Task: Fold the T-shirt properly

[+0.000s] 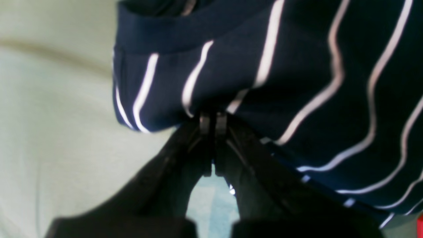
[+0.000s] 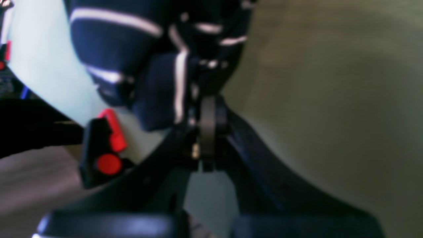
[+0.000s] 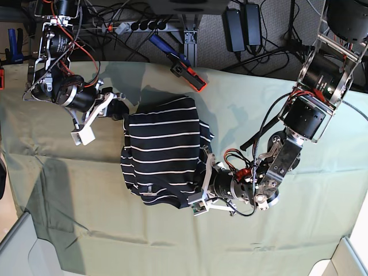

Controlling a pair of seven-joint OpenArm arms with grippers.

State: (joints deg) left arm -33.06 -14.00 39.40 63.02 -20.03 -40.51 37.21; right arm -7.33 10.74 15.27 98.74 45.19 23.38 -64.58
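The T-shirt (image 3: 164,150), dark navy with thin white stripes, lies bunched and partly folded mid-table on the pale green cloth (image 3: 287,241). My right gripper (image 3: 122,112) is at the shirt's far left corner. In the right wrist view the right gripper (image 2: 208,102) is shut on a gathered fold of the T-shirt (image 2: 115,49). My left gripper (image 3: 202,170) is at the shirt's right edge. The left wrist view shows the left gripper (image 1: 213,119) pinched shut on the T-shirt (image 1: 297,66) hem, with the fabric draped above the fingers.
A blue and orange clamp (image 3: 185,70) sits on the table's far edge; a red and black clamp (image 2: 105,148) shows in the right wrist view. Cables and a power strip (image 3: 129,26) lie behind the table. Grey bin corners (image 3: 17,244) stand at the near left and right.
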